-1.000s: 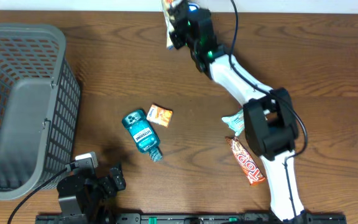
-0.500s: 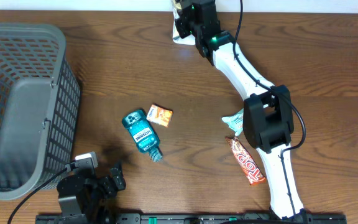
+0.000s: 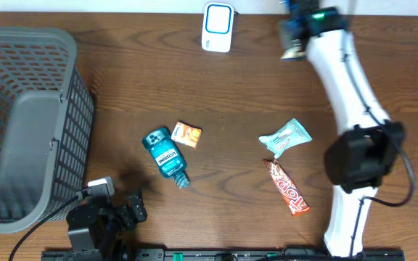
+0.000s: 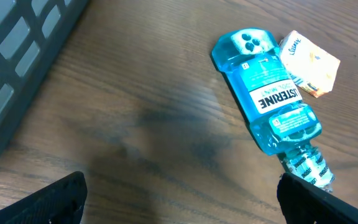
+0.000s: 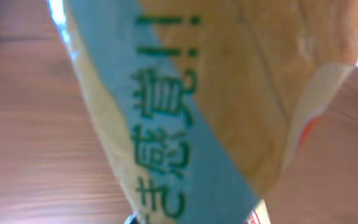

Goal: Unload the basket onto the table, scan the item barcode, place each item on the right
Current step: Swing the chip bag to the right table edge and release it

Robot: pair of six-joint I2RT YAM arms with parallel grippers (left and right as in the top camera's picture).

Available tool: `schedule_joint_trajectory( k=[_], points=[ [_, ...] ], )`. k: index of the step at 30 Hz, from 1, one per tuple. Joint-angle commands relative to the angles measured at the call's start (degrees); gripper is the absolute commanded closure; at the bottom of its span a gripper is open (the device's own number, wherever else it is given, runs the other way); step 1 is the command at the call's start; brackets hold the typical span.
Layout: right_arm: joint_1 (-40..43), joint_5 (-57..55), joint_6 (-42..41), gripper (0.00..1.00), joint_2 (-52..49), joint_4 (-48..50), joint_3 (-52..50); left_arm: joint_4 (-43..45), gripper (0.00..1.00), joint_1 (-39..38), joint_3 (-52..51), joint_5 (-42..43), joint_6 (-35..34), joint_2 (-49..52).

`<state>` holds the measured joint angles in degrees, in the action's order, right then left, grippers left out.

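The snack packet (image 5: 185,106) is pinched in the closed right gripper (image 3: 294,40) at the table's far edge, with the white scanner (image 3: 217,27) well apart to that gripper's left. The left gripper (image 4: 179,202) gapes wide, holding nothing, with the mouthwash bottle (image 4: 267,99) lying just ahead of it.

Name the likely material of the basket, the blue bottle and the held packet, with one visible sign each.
The basket: probably moulded plastic, matt grey; its walls form an even open lattice. The blue bottle: seemingly tinted plastic, glossy and translucent, with a stuck-on label. The packet: likely thin printed film, slightly shiny and creased, though the view is blurred.
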<state>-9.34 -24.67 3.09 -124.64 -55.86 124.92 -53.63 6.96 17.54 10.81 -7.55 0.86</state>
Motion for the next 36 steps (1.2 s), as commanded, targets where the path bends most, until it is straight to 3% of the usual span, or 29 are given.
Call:
schedule_joint_trajectory(
  k=[1,9,17,18,19,21,22,29,34,36],
  points=[
    [8.7,-11.0,-0.9,0.99,-0.8,-0.9,-1.2,-2.1,0.02,0.0,-0.3,0.1,-0.3,-0.2],
    [25.5,-9.5,-6.4,0.99,-4.0,-0.3,-8.6,-2.1,0.02,0.0,-0.3,0.2,-0.2,-0.2],
    [36.3,-9.4,-11.0,0.96,-5.6,-0.8,-12.5,-2.1,0.02,0.0,-0.3,0.1,-0.2,-0.2],
    [36.8,-8.8,-11.3,0.53,-4.9,-0.9,-12.4,-2.1,0.02,0.0,-0.3,0.2,-0.2,-0.2],
    [36.8,-7.6,-11.3,0.30,-4.2,-1.0,-12.4,-2.1,0.02,0.0,-0.3,0.1,-0.2,-0.2],
    [36.0,-2.7,-11.3,0.07,-2.2,-1.1,-12.3,-2.1,0.02,0.0,-0.3,0.2,-0.2,-0.2],
    [35.6,-0.4,-11.3,0.01,-1.3,-1.2,-12.2,-2.1,0.02,0.0,-0.3,0.2,-0.2,-0.2],
    [26.7,16.3,-20.7,0.01,10.8,-6.9,-12.1,-2.1,0.02,0.0,-0.3,0.2,-0.3,-0.2],
    [19.1,23.9,-41.1,0.01,15.1,-14.6,-12.1,-2.1,0.02,0.0,-0.3,0.1,-0.2,-0.2],
    [15.0,33.5,-38.2,0.01,15.1,-16.7,-12.1,-2.1,0.02,0.0,-0.3,0.2,-0.2,-0.2]
  ],
)
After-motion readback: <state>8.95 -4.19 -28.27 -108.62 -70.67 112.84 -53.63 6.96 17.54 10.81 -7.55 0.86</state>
